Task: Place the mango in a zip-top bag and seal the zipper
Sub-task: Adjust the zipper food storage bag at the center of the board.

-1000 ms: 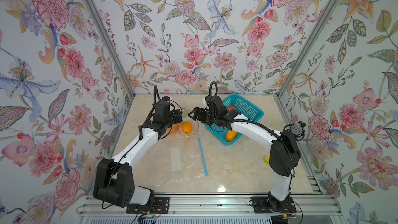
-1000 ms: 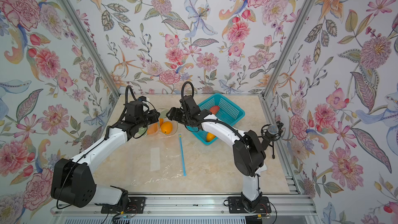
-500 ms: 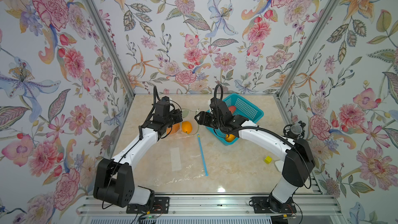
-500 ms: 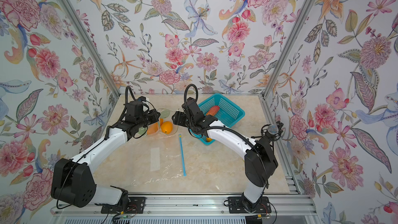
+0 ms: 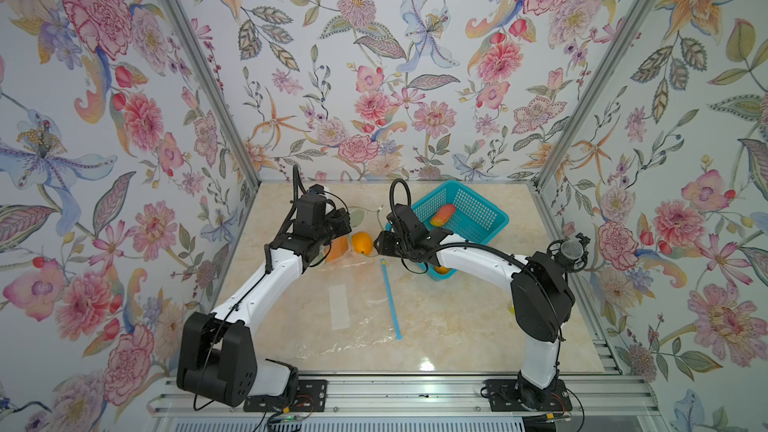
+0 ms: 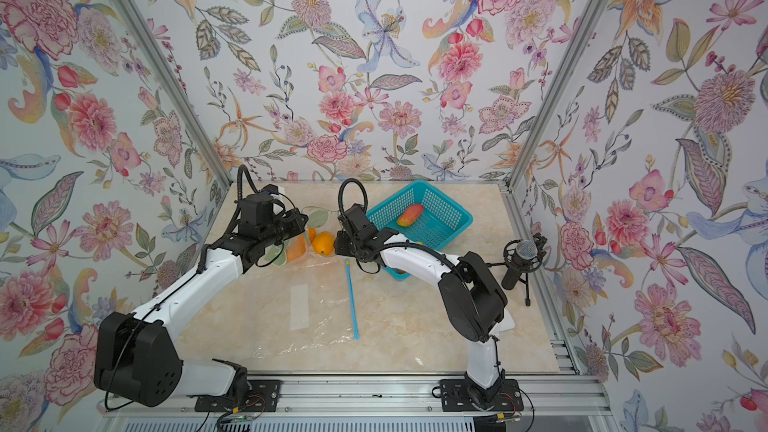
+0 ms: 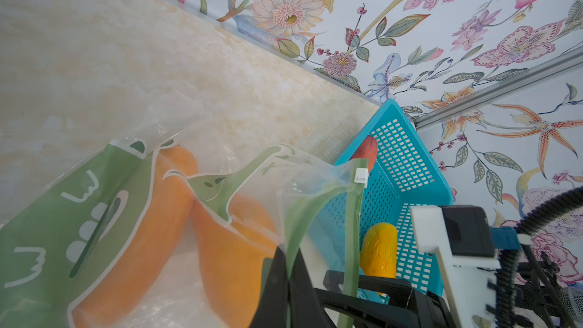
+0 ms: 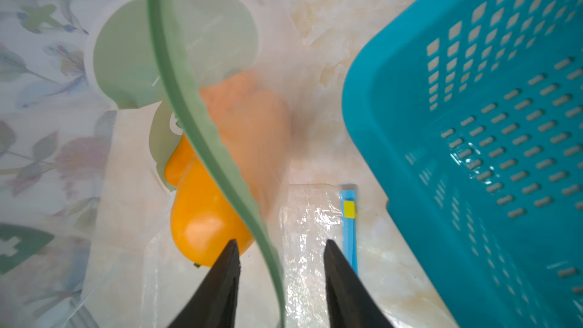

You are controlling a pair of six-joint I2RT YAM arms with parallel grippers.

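A frosted zip-top bag (image 7: 104, 203) with green print stands propped up at the back left of the table. My left gripper (image 7: 287, 255) is shut on one green zipper lip (image 7: 303, 216). The orange mango (image 5: 362, 242) (image 6: 324, 243) lies in the bag's open mouth, its far half veiled by the film (image 8: 205, 216). My right gripper (image 8: 280, 244) (image 5: 378, 241) is low beside the mango. Its jaws stand apart, and the other zipper lip (image 8: 202, 115) runs between them without touching either finger. The white slider (image 7: 360, 175) sits at the zipper's end.
A teal basket (image 5: 505, 218) (image 6: 467, 214) stands right behind the right gripper, holding a red-orange fruit (image 5: 443, 214) and a yellow piece (image 7: 378, 247). A second, clear bag with a blue zipper (image 5: 390, 297) lies flat mid-table. A microphone (image 6: 521, 257) stands at the right edge.
The right gripper has come down and forward beside the mango, and its jaws have narrowed around the bag's free zipper lip. The left arm has stayed put, still holding the bag.
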